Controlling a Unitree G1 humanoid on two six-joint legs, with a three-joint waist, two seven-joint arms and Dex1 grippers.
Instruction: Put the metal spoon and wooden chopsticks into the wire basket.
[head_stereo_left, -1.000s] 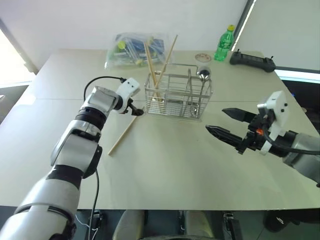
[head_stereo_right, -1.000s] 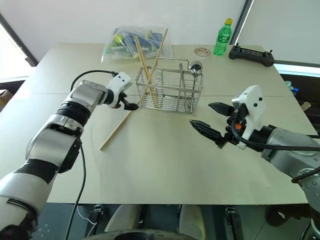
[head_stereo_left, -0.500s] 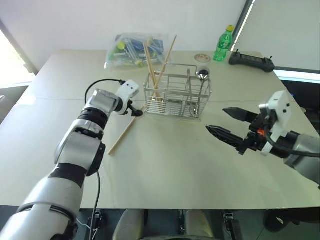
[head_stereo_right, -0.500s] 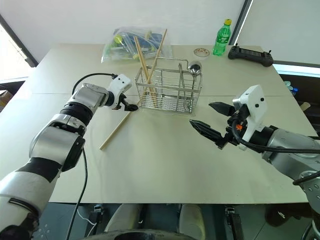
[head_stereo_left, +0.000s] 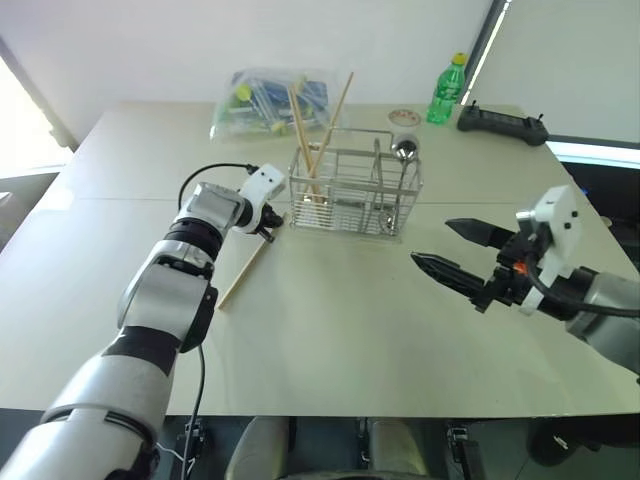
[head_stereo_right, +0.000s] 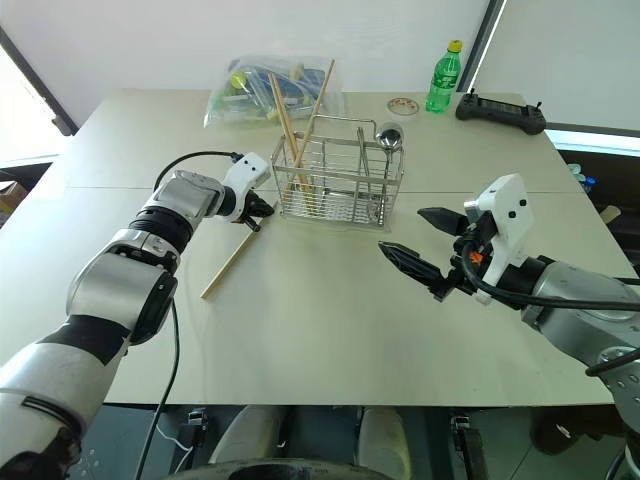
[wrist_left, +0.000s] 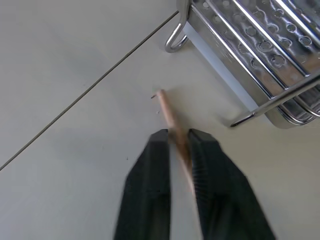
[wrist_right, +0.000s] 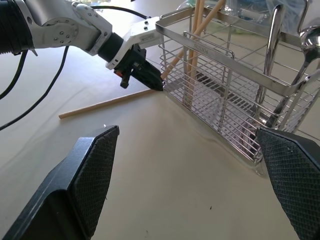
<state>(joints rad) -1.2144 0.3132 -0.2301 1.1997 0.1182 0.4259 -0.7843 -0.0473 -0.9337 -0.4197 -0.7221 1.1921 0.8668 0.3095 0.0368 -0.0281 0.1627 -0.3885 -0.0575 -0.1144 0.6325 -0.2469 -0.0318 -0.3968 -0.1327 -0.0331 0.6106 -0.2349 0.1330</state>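
Left gripper (wrist_left: 179, 142) clamped on the last loose chopstick (head_stereo_left: 243, 271), pinching its far end right at the basket's near left corner; rest of stick lies flat on the table (head_stereo_left: 330, 330). To do this well, I'd say lift that end first, swing the stick upright, clear the rim, drop it in with the others without nudging the basket. Wire basket (head_stereo_left: 355, 190) mid-table, three wooden chopsticks (head_stereo_left: 310, 135) already leaning in its left part, metal spoon (head_stereo_left: 405, 150) standing in its right end. Right gripper (head_stereo_left: 450, 250) hovers off to the right, fingers wide apart, empty. Green bottle (head_stereo_left: 448, 88) at back, label too small to read; no writing legible anywhere.
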